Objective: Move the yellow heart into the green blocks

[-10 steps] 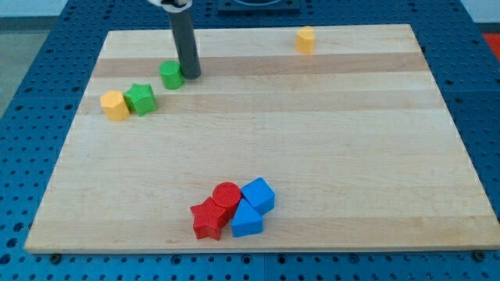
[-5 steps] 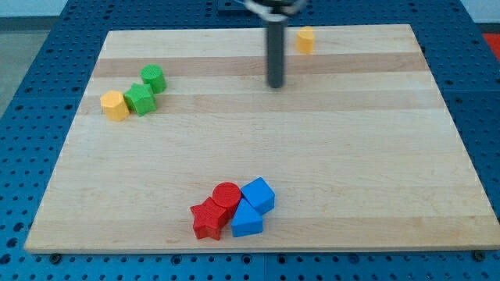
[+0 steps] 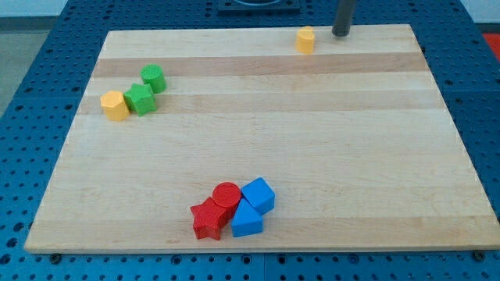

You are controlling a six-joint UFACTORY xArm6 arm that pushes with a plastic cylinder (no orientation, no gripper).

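Board's top edge: my tip [image 3: 341, 34] near yellow heart [image 3: 305, 39], rod cropped.

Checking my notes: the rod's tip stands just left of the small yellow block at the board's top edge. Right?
Not quite: the camera view shows my tip just to the view's right of the small yellow block, not left. It is indeed at the board's top edge.

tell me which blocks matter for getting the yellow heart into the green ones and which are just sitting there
In the job:
- small yellow block at the view's top, shape unclear
- green star
- green cylinder
- my tip, just to the view's right of the small yellow block

Lying about:
- yellow block touching the green star
- red cylinder, red star
- blue cube, blue block
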